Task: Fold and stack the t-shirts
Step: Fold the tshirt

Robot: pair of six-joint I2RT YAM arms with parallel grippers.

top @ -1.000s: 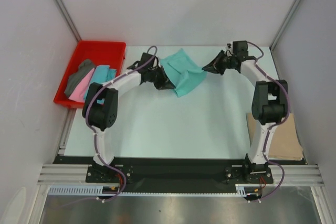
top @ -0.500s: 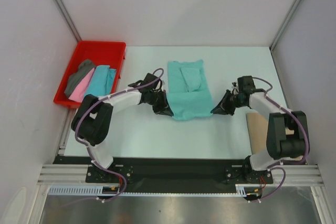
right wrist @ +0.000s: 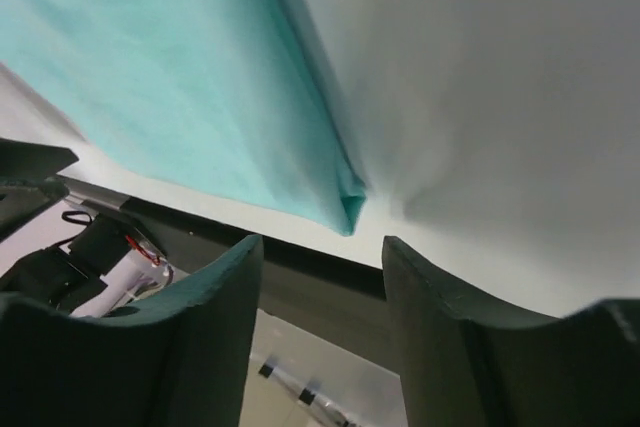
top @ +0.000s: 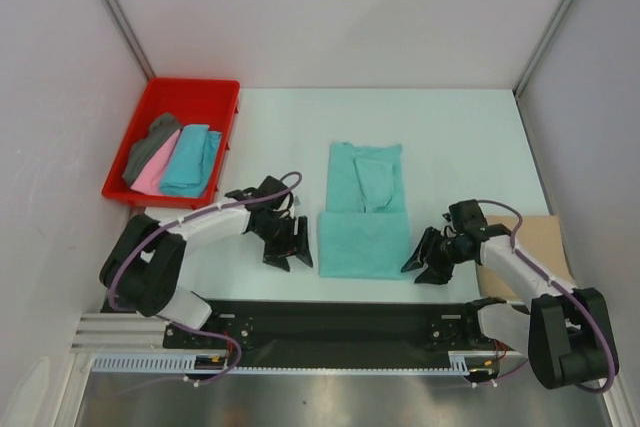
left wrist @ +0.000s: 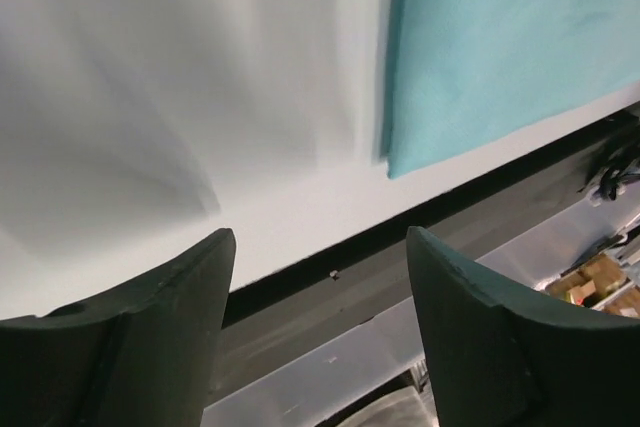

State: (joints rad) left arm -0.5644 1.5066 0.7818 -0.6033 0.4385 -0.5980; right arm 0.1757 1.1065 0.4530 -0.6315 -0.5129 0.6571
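Tabletop point(top: 450, 137): left end effector point(top: 290, 252) and right end effector point(top: 420, 265) stood apart, empty; a clumsy grab risked rumpling the mint green t-shirt point(top: 363, 237).

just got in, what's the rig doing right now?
Both arms are at the mint green t-shirt, which lies flat and partly folded near the front edge of the table. The left hand and right hand sit open beside its two near corners, gripping nothing. A grey t-shirt, a pink t-shirt and a turquoise t-shirt lie in the red tray at far left. A tan piece of cardboard lies at the right edge.
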